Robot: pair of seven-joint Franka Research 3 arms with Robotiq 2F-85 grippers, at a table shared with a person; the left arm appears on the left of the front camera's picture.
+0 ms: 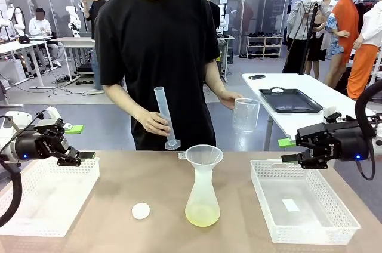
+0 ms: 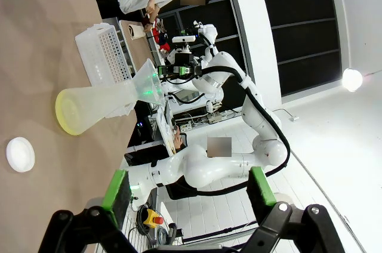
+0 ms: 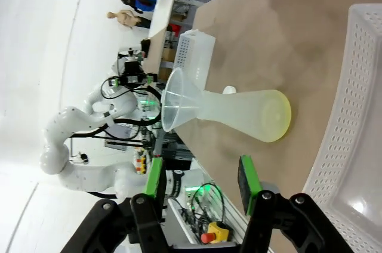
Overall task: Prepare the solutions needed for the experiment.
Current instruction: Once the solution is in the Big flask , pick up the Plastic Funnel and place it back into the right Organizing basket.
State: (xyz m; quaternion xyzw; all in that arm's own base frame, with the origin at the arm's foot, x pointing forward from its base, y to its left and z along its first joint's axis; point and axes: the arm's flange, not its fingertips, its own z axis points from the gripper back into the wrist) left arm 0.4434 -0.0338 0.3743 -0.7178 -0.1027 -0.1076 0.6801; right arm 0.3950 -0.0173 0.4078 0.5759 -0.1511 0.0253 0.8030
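Entry: solution preparation, judged to be at the pouring stage. Landmark: the conical flask [image 1: 202,196], upright, with the funnel [image 1: 204,156] seated in its neck. The solutions [image 1: 202,214] were one shallow pale yellow-green pool in the bottom of the flask. Behind the flask, the person's hand [image 1: 154,123] held a graduated cylinder [image 1: 165,116], tilted and seemingly empty. Behind and to the right of the flask, the other hand [image 1: 228,99] held a clear beaker [image 1: 245,116], contents not discernible. Near the flask on its left lay a small white disc [image 1: 141,210], possibly a stopper. The left basket [image 1: 51,196] sat well to the left of the flask and the right basket [image 1: 301,205] well to its right, a white slip on the latter's floor. Your left gripper [image 1: 80,141] was released, jaws wide with nothing between them, above the left basket and well apart from the flask. Your right gripper [image 1: 287,150] was unclenched, jaws part-spread and empty, above the right basket and well apart from the flask. Handling note: the flask looked light and thin-walled, with little liquid to weight it. You did best to keep both claws clear of the funnel mouth while the person had vessels in hand. If steadying was wanted, you should have closed gently on the neck just below the funnel, from the side. Any lift of the funnel ought to have gone straight up, lest its stem drag the flask over.
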